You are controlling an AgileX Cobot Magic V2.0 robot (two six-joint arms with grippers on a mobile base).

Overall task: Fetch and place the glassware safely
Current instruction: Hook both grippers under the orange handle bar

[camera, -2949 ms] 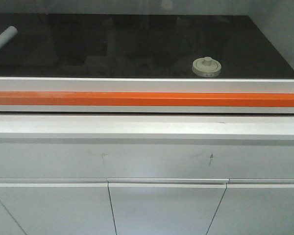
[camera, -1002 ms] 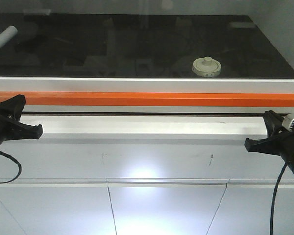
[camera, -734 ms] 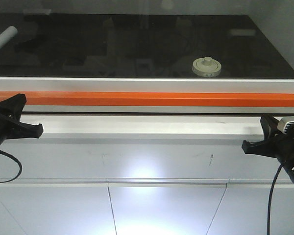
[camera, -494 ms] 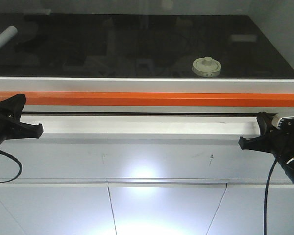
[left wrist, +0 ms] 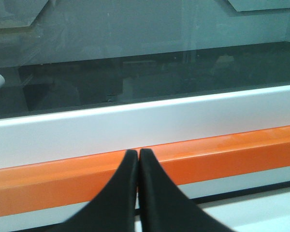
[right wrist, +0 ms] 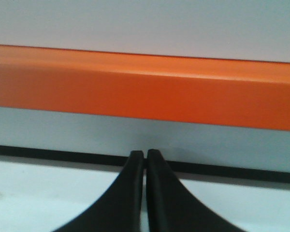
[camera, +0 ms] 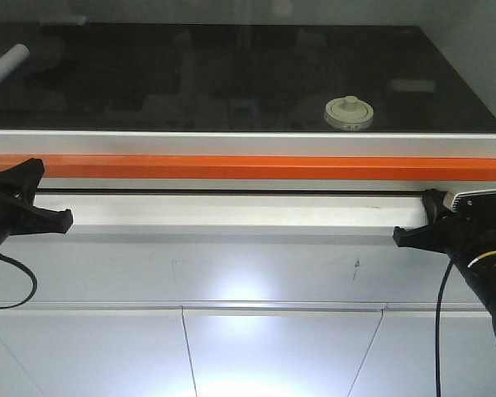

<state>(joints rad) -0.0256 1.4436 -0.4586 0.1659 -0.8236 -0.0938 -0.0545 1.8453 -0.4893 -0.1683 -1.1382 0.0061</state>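
Glass jar (camera: 348,113), squat and clear with a cream-white knobbed lid, stands upright on the dark glossy worktop (camera: 190,74). It sits right of centre, near the front white rail (camera: 231,142), with bare surface all round. A white tube (camera: 4,68) lies far left, well apart. An orange bar (camera: 248,167) and a white ledge (camera: 231,217) run full width between the jar and both arms. On the left gripper (left wrist: 137,154) and right gripper (right wrist: 145,154), the black tapered fingers are pressed together, holding nothing, tips before the orange bar. Only the front view shows the jar. The left wrist view catches the tube's end; the right shows bar and ledge alone.
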